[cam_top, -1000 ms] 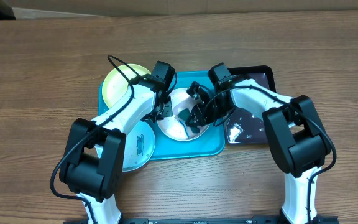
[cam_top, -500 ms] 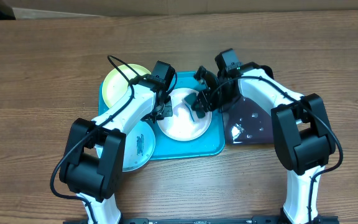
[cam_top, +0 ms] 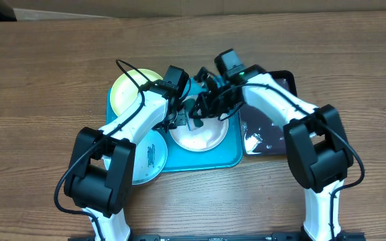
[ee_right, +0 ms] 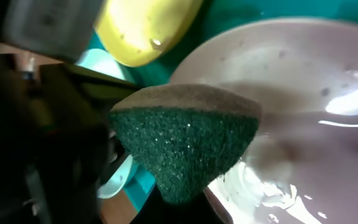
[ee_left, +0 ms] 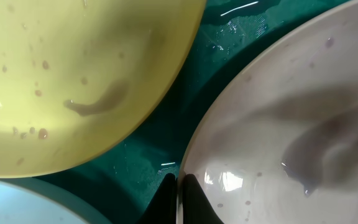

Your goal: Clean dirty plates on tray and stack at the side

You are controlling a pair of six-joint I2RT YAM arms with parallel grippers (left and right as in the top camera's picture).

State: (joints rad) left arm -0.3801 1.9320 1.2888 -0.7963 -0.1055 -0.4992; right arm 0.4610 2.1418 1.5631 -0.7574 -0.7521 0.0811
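White plate (cam_top: 200, 137) rim pinched in left pincer (ee_left: 179, 186); right pincer (cam_top: 205, 112) clamps sponge (ee_right: 185, 143). Risk: wet rim slips under scrubbing.

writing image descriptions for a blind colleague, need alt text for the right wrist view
A green sponge, squeezed into a wedge, fills the centre, close over a wet white plate. Behind lie a yellow-green plate and the turquoise tray; dark robot parts block the left.
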